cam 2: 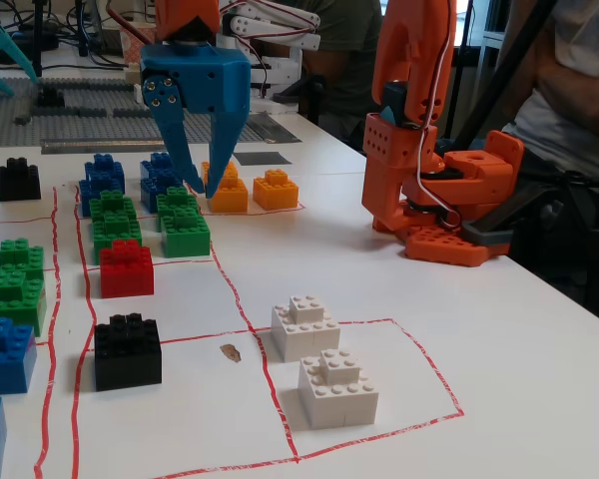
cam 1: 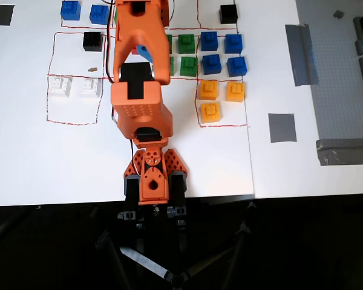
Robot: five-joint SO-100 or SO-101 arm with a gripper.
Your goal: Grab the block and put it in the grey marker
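Note:
Two black blocks show. One lies in a red-outlined box left of the arm in the overhead view. The other lies at the far end beyond the blue bricks. The grey marker is a flat square patch to the right of the yellow bricks in the overhead view. My blue gripper hangs shut and empty above the green bricks, well apart from both black blocks. In the overhead view the orange arm hides most of it.
Red, green, blue and yellow bricks sit in rows beside the arm. Two white bricks lie in a red outline. Grey tape strips and a grey baseplate are at the right. The arm base stands at the table's front edge.

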